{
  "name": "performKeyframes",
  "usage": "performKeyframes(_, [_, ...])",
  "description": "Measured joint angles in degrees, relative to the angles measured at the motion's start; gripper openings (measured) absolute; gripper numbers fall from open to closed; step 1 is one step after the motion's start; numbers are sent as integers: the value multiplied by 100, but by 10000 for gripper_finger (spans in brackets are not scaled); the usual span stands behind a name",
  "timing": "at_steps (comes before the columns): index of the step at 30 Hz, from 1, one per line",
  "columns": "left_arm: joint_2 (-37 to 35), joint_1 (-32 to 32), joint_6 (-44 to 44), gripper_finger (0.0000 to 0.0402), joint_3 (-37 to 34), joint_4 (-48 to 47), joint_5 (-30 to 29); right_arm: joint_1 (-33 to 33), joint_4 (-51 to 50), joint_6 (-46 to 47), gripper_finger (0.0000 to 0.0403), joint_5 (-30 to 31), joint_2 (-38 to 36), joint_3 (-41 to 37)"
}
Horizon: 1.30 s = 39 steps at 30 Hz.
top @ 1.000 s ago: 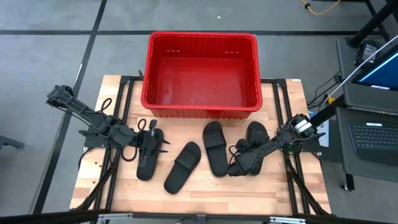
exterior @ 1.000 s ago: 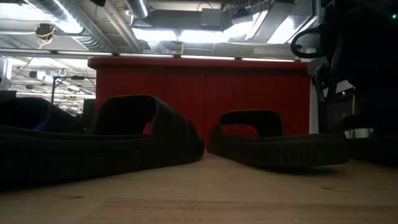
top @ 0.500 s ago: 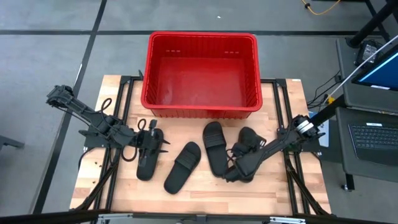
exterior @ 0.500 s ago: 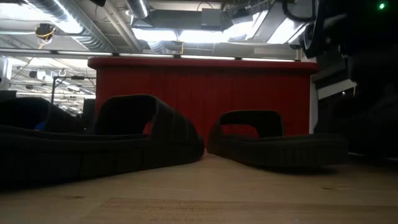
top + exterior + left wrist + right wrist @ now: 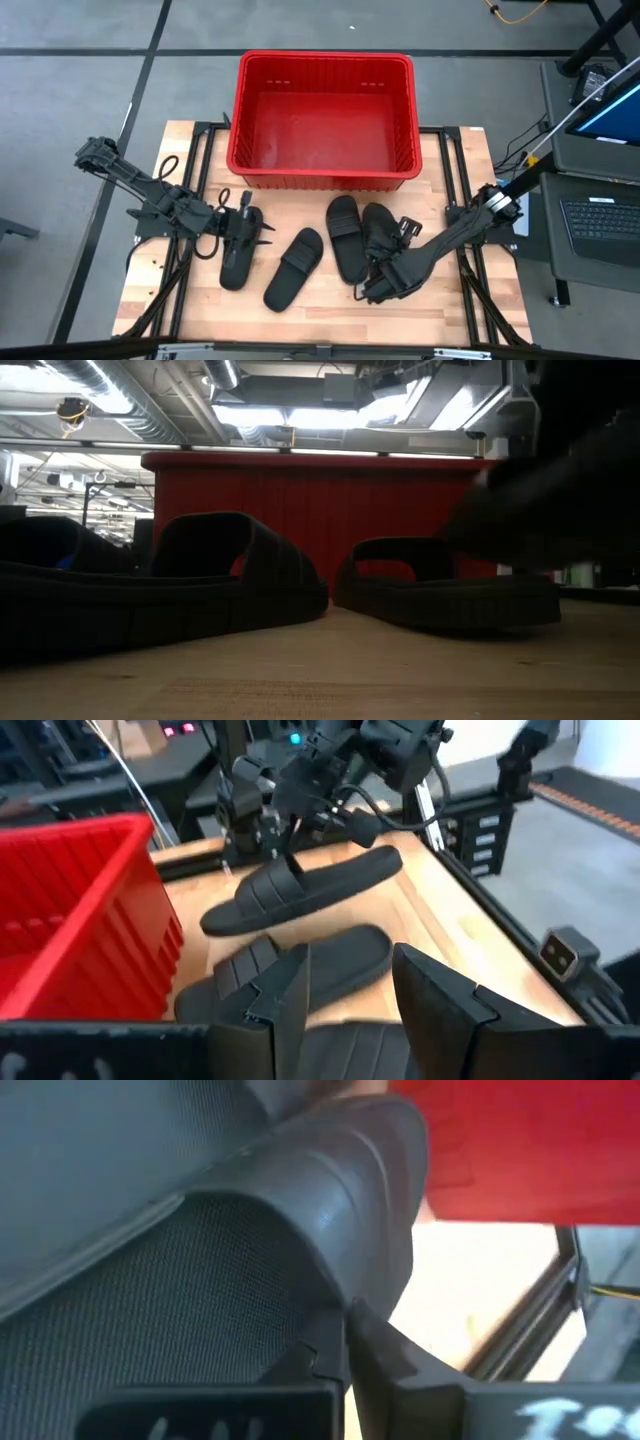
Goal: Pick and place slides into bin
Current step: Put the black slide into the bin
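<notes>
Here we see the right gripper (image 5: 378, 283) clamped on one of the four black slides, the held slide (image 5: 385, 240), gripping it near the strap and holding it clear of the surface (image 5: 455, 180). In the left wrist view that slide (image 5: 300, 890) hangs tilted in the air, above the slide that lies flat next to it. The right wrist view shows the fingers (image 5: 335, 1355) pinched tight on the ribbed strap, with the red bin (image 5: 500, 1150) beyond.

From above, the held slide sits just beside the middle slide (image 5: 345, 237), which lies flat in front of the bin (image 5: 320, 60). A third slide (image 5: 294, 268) lies at a slant to the left of that one, apart from it. The fourth slide (image 5: 238, 250) lies furthest left, and the left gripper (image 5: 240, 222) rests right over it, its fingers (image 5: 440, 1005) spread with a clear gap between them.

We find no slide inside the bin. In the low view two slides (image 5: 180, 590) (image 5: 440, 595) lie on the surface with the bin's red wall (image 5: 320, 510) behind them.
</notes>
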Motion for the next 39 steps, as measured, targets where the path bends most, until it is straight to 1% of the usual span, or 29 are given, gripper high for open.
performKeyframes(2, [0,0,67,140,0,154,-85,57,5,0,6,260,-133,169])
performKeyframes(6, [0,0,160,140,0,197,-195,216,11,-187,6,1026,-358,439])
performKeyframes(10, [0,0,152,140,0,206,-447,293,9,-568,6,1834,-506,721])
performKeyframes(14, [-30,0,40,140,0,409,-930,269,25,-1076,6,2625,-573,940])
performKeyframes(18, [-165,2,260,140,0,615,-1182,91,18,-1647,6,3159,-682,1175])
performKeyframes(24, [-370,2,300,140,0,715,-1187,-168,11,-2246,6,3795,-877,1599])
performKeyframes(30, [-407,2,316,140,0,717,-1186,-515,16,-2750,6,4354,-929,2043])
performKeyframes(32, [-409,2,318,140,0,719,-1185,-640,17,-2934,6,4417,-929,2224])
performKeyframes(36, [-407,0,318,140,0,715,-1195,-925,25,-3003,6,4516,-937,2418])
performKeyframes(39, [-407,0,315,140,0,715,-1366,-1145,22,-3140,6,4677,-937,2435])
